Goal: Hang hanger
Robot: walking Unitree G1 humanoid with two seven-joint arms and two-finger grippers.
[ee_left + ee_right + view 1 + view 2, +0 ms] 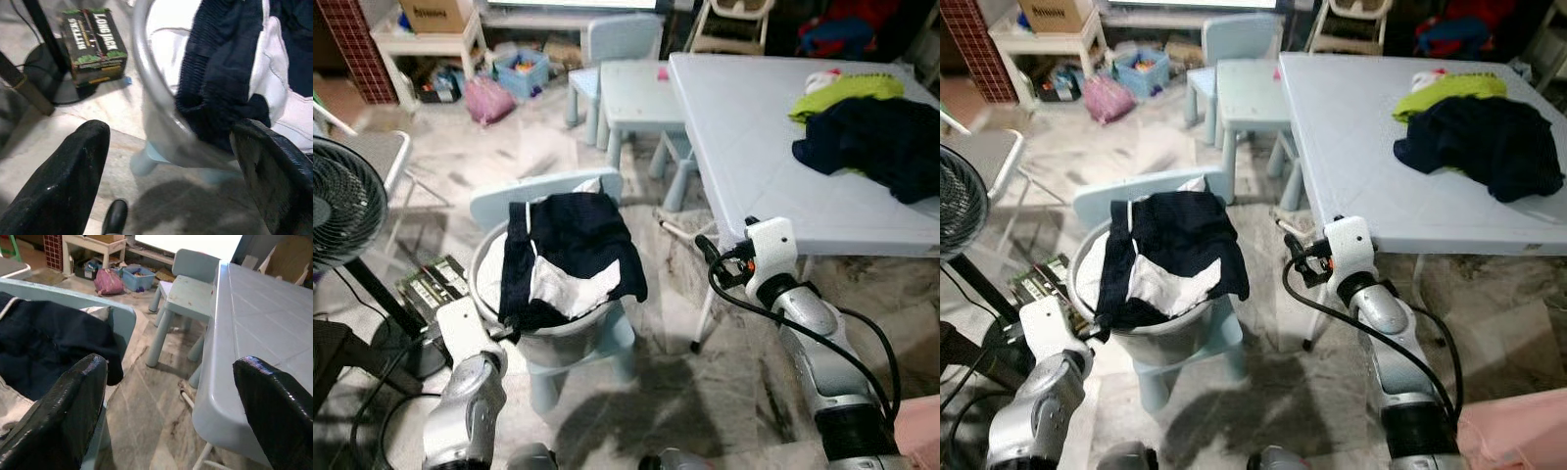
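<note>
Basin (489,257) on chair: navy-white garment (570,257). Both pincers (166,186) (171,416) agape, seemingly empty.

A round basin (489,257) sits on a small pale-blue chair (548,191), with dark navy clothing (578,240) and a white garment (563,286) draped over its rim. A large pale-blue worktop (744,137) carries a dark garment (881,142) touching a yellow-green one (842,93). Beside the worktop stand a small blue table (631,93) and a second chair (622,39). A black fan (342,201) stands left of the basin, a printed box (93,41) on the marble floor (705,392) near its base.
</note>
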